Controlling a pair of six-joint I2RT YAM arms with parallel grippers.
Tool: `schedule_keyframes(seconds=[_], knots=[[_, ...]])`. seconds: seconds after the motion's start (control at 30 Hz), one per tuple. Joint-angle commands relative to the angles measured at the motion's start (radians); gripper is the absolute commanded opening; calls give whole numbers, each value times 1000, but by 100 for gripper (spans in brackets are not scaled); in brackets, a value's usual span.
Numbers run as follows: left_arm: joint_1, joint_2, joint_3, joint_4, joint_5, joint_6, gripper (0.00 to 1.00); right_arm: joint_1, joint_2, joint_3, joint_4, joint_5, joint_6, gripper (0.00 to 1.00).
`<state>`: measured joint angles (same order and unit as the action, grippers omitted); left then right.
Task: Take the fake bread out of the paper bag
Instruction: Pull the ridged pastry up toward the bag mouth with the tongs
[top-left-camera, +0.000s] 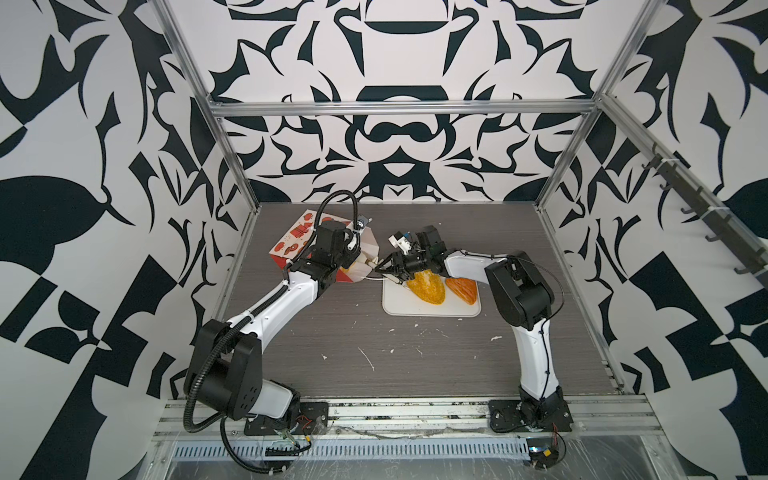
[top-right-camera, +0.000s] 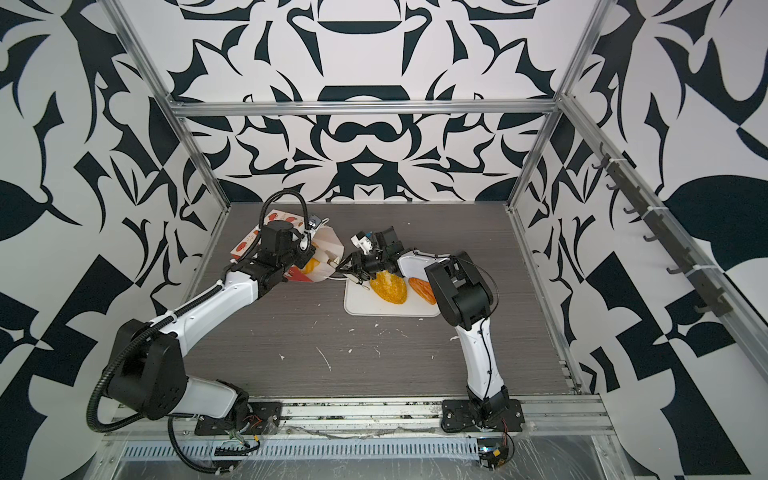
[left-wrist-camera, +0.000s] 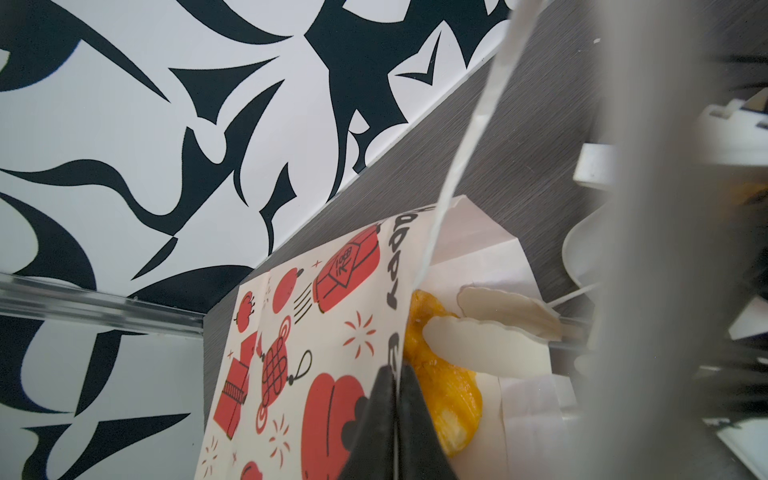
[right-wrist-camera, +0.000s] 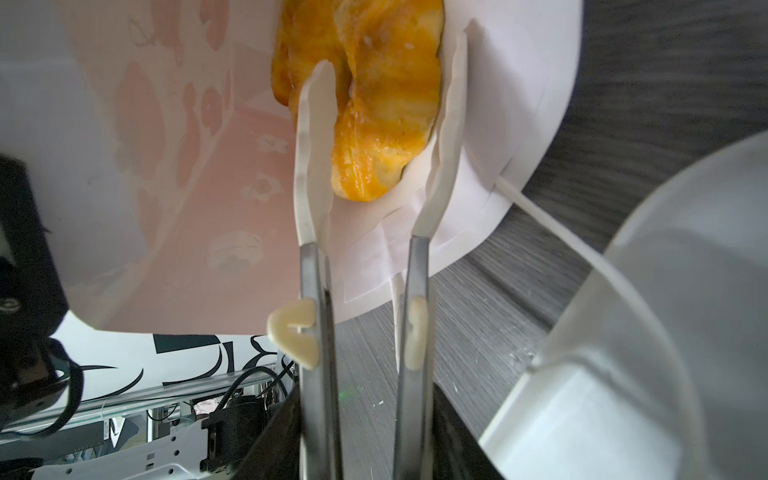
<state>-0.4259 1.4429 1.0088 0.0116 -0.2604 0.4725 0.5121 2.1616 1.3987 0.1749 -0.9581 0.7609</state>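
Paper bag (top-left-camera: 297, 237) (left-wrist-camera: 299, 353): lay on its side at the far left of the counter (top-left-camera: 374, 353), with its open mouth facing right toward the tray.
Bag look: cream panel with red cartoon prints on the upper face, white inside.
Left end effector (left-wrist-camera: 395, 370): fingers were pinched together on the upper rim of the bag mouth, holding it up.
Cord handle (left-wrist-camera: 469, 145): ran taut from the rim up past the left wrist camera. A second cord (right-wrist-camera: 552, 224) trailed from the mouth across the counter.
Right end effector (right-wrist-camera: 365, 399): was clamped on a pair of metal tongs (right-wrist-camera: 309, 291) (top-left-camera: 384, 268) that reached left into the bag mouth.
Tong tips: white, standing moderately apart on either side of the pastry. I could not tell whether they pressed on it.
Golden croissant (right-wrist-camera: 374, 104) (left-wrist-camera: 449, 386) (top-right-camera: 311, 265): sat inside the bag, just within the mouth, between the tong tips.
White tray (top-left-camera: 415, 309) (top-right-camera: 361, 303): lay flat on the counter just right of the bag mouth, beneath the right wrist.
Yellow-orange flaky piece (top-left-camera: 428, 291) (top-right-camera: 390, 289): lay on the tray, left of centre, with its far end hidden by the right arm.
Orange-brown loaf (top-left-camera: 463, 289) (top-right-camera: 422, 289): lay on the tray just right of the flaky piece, partly hidden by the right arm.
Other bread: none could be made out in any view.
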Motion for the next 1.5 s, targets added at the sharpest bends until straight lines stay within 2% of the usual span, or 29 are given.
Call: schedule_keyframes(seconds=[0.0, 0.17, 0.33, 0.43, 0.7, 1.0, 1.07, 1.27, 1.47], knots=[[-3, -19, 2, 25, 15, 2, 7, -2, -4, 45, 37, -59, 10, 46], [-6, -16, 2, 28, 15, 3, 7, 4, 3, 83, -22, -69, -29, 46], [-6, -16, 3, 28, 16, 1, 7, 17, 9, 161, -231, -38, -171, 46], [-6, -14, -1, 31, 15, 0, 7, 24, 14, 192, -304, -18, -215, 46], [-6, -10, -1, 34, 16, 0, 7, 43, 39, 250, -376, -16, -251, 46], [-7, -21, -7, 37, 12, 1, 7, 49, 67, 272, -311, -74, -194, 45], [-7, -20, -9, 39, 12, 0, 7, 49, 73, 278, -307, -77, -189, 43], [-6, -20, -10, 44, 10, 0, 7, 50, 82, 295, -303, -77, -178, 26], [-5, -21, -17, 47, 6, -1, 7, 51, 58, 281, -300, -76, -186, 16]])
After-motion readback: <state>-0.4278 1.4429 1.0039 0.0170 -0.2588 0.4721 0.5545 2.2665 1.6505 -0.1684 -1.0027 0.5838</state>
